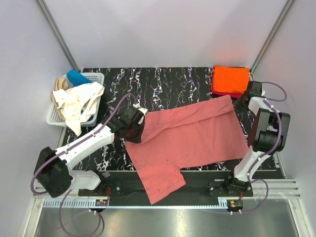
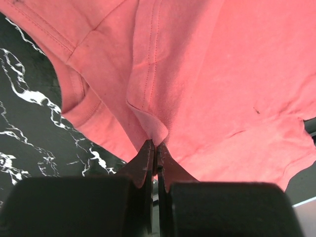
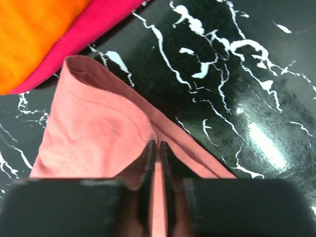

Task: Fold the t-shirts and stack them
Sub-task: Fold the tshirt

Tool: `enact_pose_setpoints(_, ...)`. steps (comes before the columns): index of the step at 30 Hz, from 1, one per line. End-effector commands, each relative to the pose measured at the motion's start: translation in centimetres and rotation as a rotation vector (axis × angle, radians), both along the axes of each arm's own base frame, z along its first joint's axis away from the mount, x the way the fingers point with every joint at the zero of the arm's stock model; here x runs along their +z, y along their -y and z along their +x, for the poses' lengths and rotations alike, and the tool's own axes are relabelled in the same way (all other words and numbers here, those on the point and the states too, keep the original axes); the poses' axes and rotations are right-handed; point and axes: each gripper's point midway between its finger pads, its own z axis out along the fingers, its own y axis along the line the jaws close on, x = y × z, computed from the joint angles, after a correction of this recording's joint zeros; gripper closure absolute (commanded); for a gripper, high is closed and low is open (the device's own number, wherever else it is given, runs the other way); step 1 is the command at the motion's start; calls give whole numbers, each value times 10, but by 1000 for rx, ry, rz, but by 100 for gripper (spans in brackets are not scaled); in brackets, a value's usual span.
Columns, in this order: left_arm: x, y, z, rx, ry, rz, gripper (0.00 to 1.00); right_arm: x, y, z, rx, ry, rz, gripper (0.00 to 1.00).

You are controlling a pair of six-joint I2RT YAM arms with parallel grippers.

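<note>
Walls of pale grey close in the cell on three sides, with slanted metal posts in the back corners. Between them lies a black marble-patterned table veined in white, glossy enough to throw back a lamp glare in the right wrist view. A silver rail runs along its near edge, where both arm bases are bolted.

Across the middle of the table spreads the dusty salmon-pink t-shirt, wrinkled and lying on a slant from the back right towards the front, one end draped over the near edge onto the rail. At the back left corner a white lattice basket holds a cream-white tee spilling over its rim, with tan and blue cloth behind it. At the back right corner an orange tee, folded square, sits on a magenta one.

The left gripper is pinched tight on a fold at the pink shirt's left edge. The right gripper is clamped on the shirt's hemmed corner just beside the folded stack
</note>
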Motion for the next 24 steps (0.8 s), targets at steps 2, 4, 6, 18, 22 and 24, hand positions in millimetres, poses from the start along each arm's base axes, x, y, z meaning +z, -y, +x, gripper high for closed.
enact_pose_setpoints(2, -4, 1, -4, 16, -3, 3, 100, -2, 10, -2, -34, -28, -16, 74)
enact_pose_setpoints(4, -6, 3, -6, 11, -8, 7, 100, 4, 10, -3, -39, -45, -10, 70)
enact_pose_setpoints(6, -5, 6, -7, 6, -8, 4, 100, 12, 10, -5, -54, -46, -2, 67)
enact_pose_setpoints(18, 3, 54, -21, -51, -23, -109, 100, 38, -4, -19, -53, -23, 51, 64)
enact_pose_setpoints(22, -8, 60, -22, -47, -43, -89, 100, 45, -4, -21, -53, -15, 45, 64)
enact_pose_setpoints(24, -15, 62, -23, -43, -56, -82, 100, 49, -5, -22, -47, -13, 47, 64)
